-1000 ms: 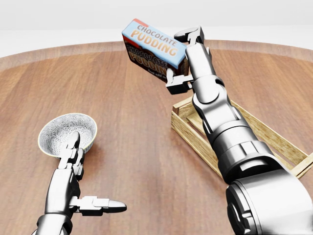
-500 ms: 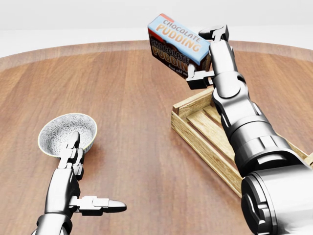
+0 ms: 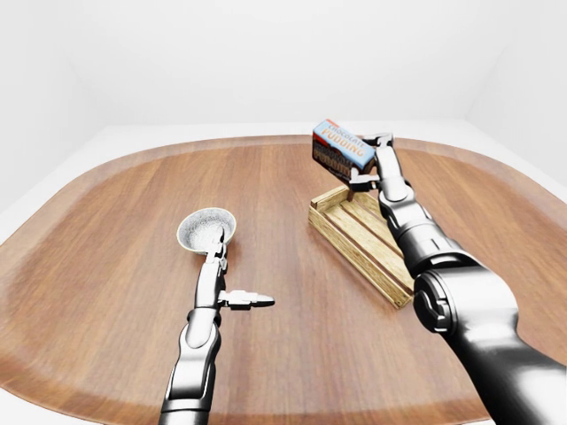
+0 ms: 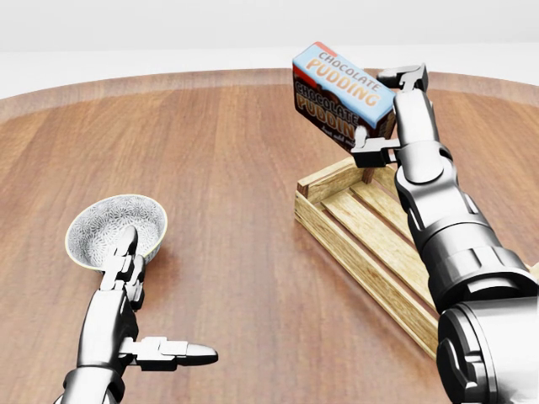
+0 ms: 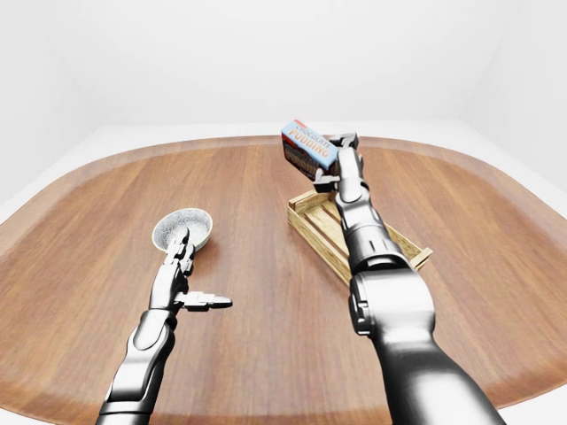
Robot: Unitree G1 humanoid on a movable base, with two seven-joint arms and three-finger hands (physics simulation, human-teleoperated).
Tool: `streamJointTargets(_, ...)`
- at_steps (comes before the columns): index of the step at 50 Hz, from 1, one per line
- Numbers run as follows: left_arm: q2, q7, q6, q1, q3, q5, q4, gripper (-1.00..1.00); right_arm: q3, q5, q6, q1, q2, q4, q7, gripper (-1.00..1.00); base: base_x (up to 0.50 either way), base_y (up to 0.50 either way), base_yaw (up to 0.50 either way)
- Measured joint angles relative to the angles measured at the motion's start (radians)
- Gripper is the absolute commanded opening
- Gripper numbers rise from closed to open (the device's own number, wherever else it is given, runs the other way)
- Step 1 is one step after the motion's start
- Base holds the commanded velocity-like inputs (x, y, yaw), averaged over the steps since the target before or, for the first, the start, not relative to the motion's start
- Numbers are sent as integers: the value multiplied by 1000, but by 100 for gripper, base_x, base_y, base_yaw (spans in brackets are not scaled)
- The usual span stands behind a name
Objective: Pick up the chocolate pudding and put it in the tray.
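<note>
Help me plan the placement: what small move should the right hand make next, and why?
Probably lower it. The right hand grips the chocolate pudding tilted in the air, over the far-left corner of the wooden tray in the head view; a slight shift toward the tray's middle first would help.

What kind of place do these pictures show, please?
Probably a bare simulated test room: a large rounded wooden table with plain white walls around it, holding only a wooden tray and a patterned bowl, while the right robot hand holds a chocolate pudding box.

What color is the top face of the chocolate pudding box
Light blue with orange lettering and a red corner on the chocolate pudding box, clearest in the head view.
</note>
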Motion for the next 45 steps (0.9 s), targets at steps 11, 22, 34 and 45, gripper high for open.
streamJointTargets(11,0,-2,2,1,1,-2,-2,100,-8,9,-1,33,-5,6,-7,-100,0,0,0)
streamJointTargets(22,0,-2,-1,-1,1,-2,5,100,-15,18,-1,70,-15,12,-13,-100,0,0,0)
streamJointTargets(34,1,-1,-7,-4,2,-3,15,100,-22,20,-1,110,-26,18,-20,-100,0,0,0)
streamJointTargets(45,1,0,-3,-6,3,-5,15,100,-30,24,-1,147,-40,23,-20,-100,0,0,0)
